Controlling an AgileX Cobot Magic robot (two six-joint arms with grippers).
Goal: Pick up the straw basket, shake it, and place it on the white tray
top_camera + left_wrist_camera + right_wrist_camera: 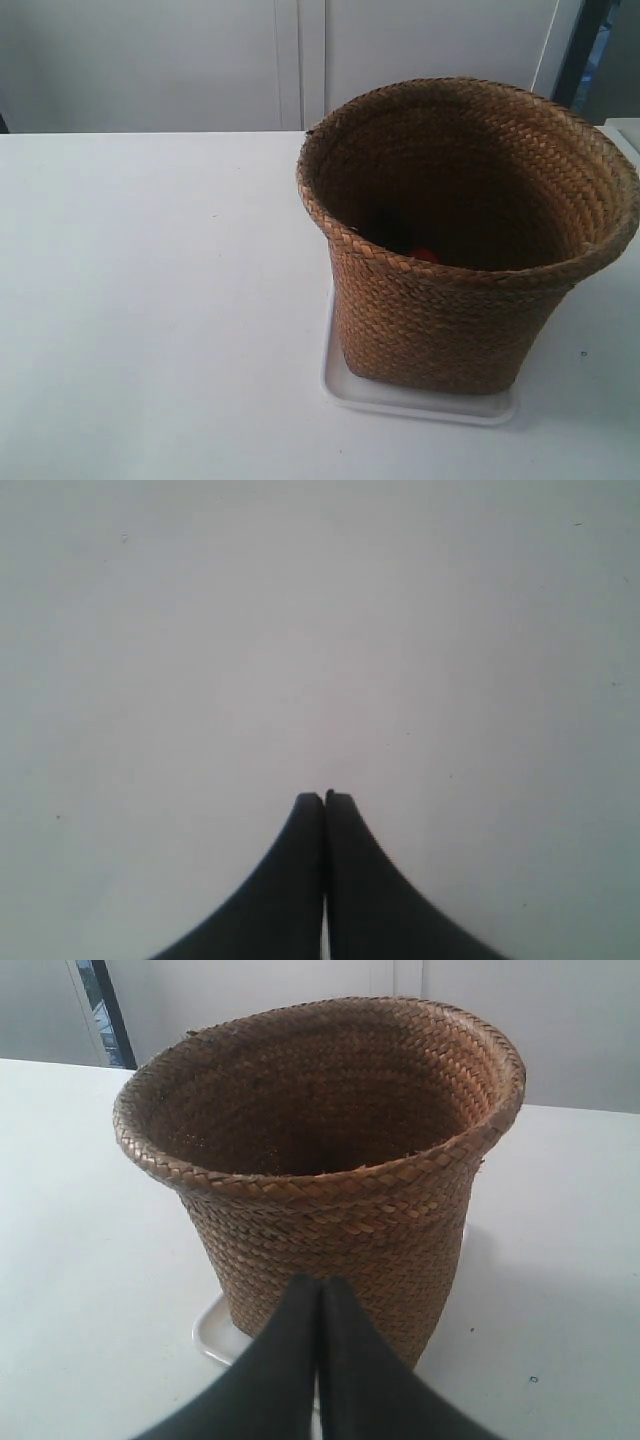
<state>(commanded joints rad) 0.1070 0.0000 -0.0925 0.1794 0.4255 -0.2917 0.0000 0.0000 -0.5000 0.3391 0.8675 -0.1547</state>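
— Where is your load on the white worktop?

— The straw basket stands upright on the white tray, covering most of it. I judge the placing done, so you need no grip.

— And your hands?

— Both pinched together, empty: the right hand just before the basket wall, the left hand over bare worktop. Something small and red lies inside the basket.

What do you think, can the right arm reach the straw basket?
Probably yes. The right gripper points straight at the straw basket, with nothing between them. Its jaws are shut, so it would need to open first.
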